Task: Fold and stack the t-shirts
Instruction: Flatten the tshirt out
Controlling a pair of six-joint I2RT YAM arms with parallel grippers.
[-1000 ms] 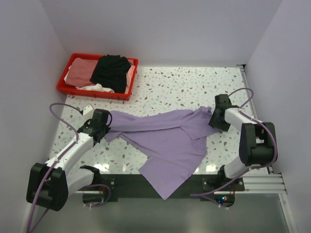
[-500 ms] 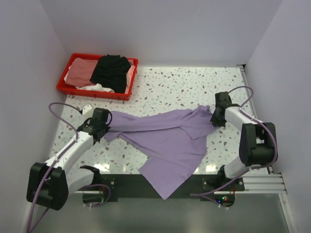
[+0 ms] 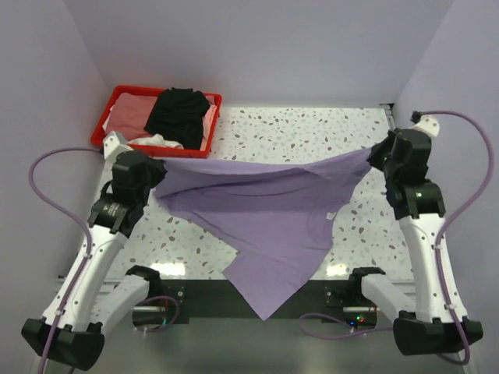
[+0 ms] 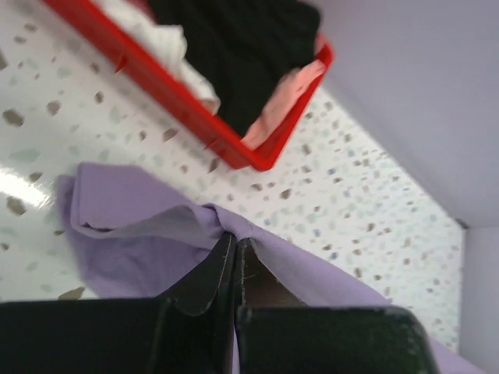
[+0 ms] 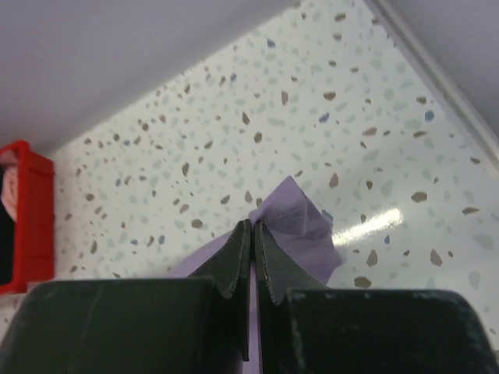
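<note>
A purple t-shirt (image 3: 269, 222) is stretched in the air between both arms, its lower part draping over the table's front edge. My left gripper (image 3: 156, 173) is shut on the shirt's left end, and purple cloth (image 4: 156, 234) bunches at its fingertips in the left wrist view. At the right, my right gripper (image 3: 373, 154) is shut on the other end, with a fold of cloth (image 5: 300, 222) pinched between its fingers. More t-shirts, black (image 3: 181, 115), pink (image 3: 129, 117) and white (image 3: 152, 141), lie heaped in a red bin (image 3: 148, 149) at the back left.
The terrazzo table (image 3: 296, 132) is walled on three sides. A metal rail (image 3: 392, 117) runs along its right edge. The red bin (image 4: 195, 117) stands just beyond the left gripper. The arm bases (image 3: 257, 300) sit at the front edge.
Both arms have risen and pulled apart, lifting the purple t-shirt's top edge off the table and stretching it taut. The right gripper has closed on the shirt's right end.
</note>
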